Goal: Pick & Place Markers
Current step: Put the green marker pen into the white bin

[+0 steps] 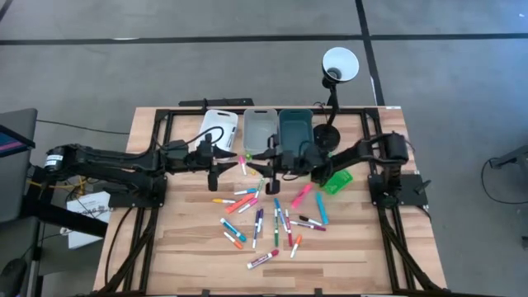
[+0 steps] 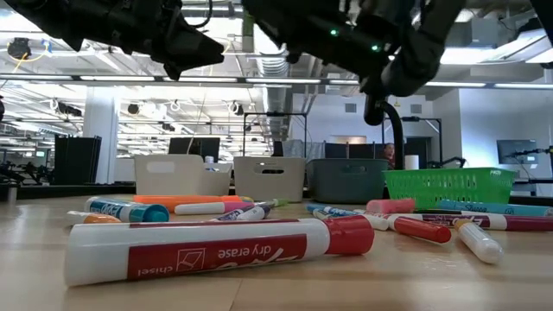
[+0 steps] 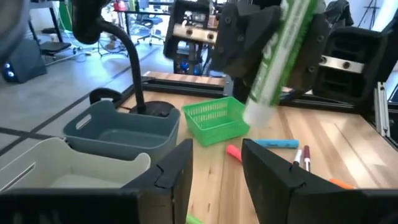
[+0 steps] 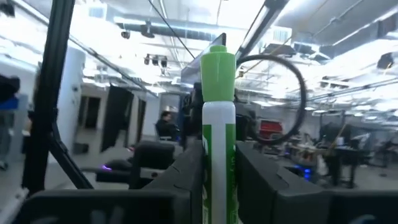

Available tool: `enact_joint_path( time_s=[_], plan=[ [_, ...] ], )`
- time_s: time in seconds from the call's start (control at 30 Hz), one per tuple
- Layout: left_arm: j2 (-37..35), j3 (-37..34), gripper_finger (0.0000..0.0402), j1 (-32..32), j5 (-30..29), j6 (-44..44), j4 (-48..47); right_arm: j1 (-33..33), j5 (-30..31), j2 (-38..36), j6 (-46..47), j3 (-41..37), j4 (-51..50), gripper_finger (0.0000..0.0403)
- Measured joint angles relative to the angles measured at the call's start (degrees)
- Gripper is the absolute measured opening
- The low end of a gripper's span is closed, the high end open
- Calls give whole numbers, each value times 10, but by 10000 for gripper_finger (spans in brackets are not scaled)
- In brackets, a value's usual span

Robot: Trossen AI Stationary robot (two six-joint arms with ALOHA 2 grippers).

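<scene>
The worktop [image 1: 181, 247] carries four bins [image 1: 258, 125] along its far edge and scattered markers [image 1: 264, 221] nearer, awaiting sorting. The right gripper [image 4: 217, 168], fingers clamped on a green marker [image 4: 218, 124], holds it raised above the worktop, likely for a bin; the left gripper [image 3: 214, 168], fingers apart, hovers near the bins.

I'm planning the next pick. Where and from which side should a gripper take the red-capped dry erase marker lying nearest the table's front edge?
Grip the red-capped dry erase marker at mid-barrel, coming straight down from above. It lies flat on the table, apart from the other markers, so fingers set across its narrow width should close cleanly on the white barrel.
</scene>
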Motion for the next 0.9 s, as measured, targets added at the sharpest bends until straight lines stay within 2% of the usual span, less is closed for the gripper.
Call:
enact_joint_path(
  time_s=[0.2,0.73,0.9],
  plan=[
    [0,0,133,-13,18,22,4,-10,-1,30,24,63,-76,76],
    [0,0,132,-26,18,43,23,-9,-1,28,24,150,-247,76],
    [0,0,98,-25,11,41,22,-9,-1,28,10,155,-248,77]
  ],
)
